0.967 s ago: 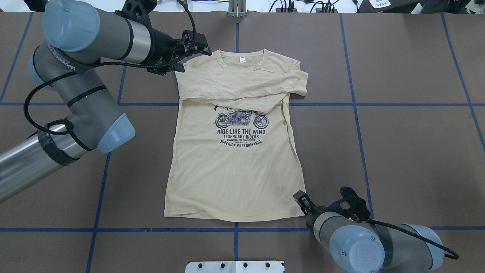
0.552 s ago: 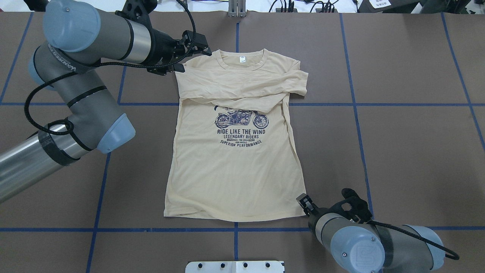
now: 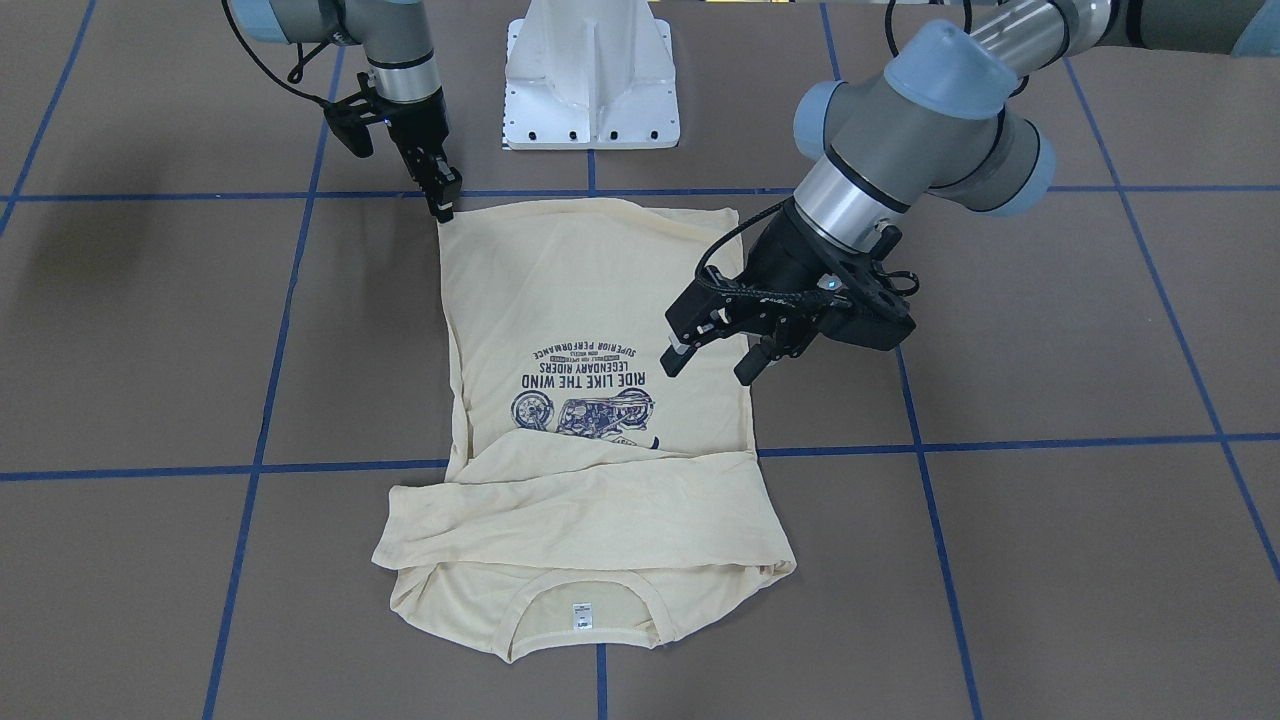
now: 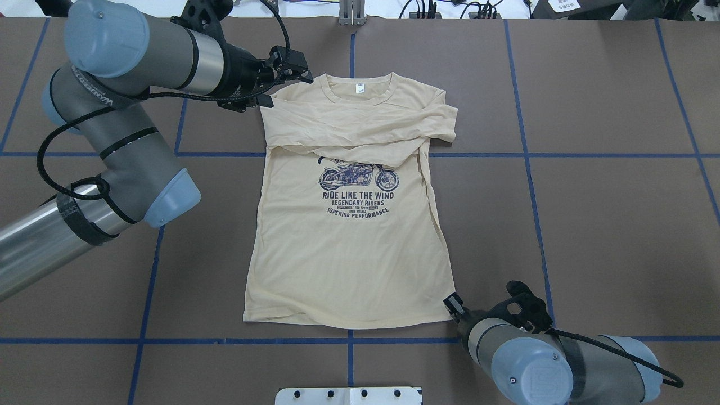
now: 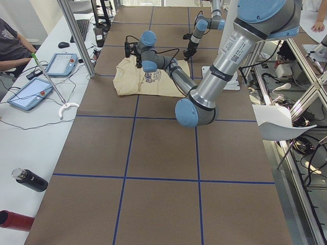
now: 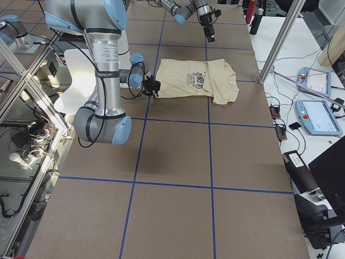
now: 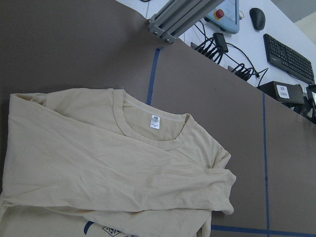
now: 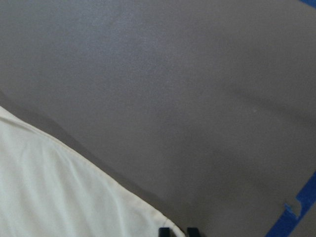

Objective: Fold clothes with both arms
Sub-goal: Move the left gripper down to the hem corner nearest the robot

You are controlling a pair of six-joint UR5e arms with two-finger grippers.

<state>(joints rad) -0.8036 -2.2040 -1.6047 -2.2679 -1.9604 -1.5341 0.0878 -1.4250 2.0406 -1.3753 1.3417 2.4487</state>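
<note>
Left gripper (image 3: 712, 366): fingers spread, nothing held; raised beside one shoulder of the shirt (image 3: 590, 300).
Right gripper (image 3: 445, 207): fingertips close together, whether cloth is pinched cannot be told; set at the hem corner.
Shirt: laid flat between both grippers, sleeves folded across the chest.
Table (image 3: 1050, 520): beneath both grippers.

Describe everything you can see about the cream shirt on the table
The shirt is thin, pale cream-yellow cloth, lying flat, print up, on the brown table. Both long sleeves are folded across the chest, overlapping a navy motorcycle print. Its ribbed collar holds a white tag. The right pincer is at one hem corner.
</note>
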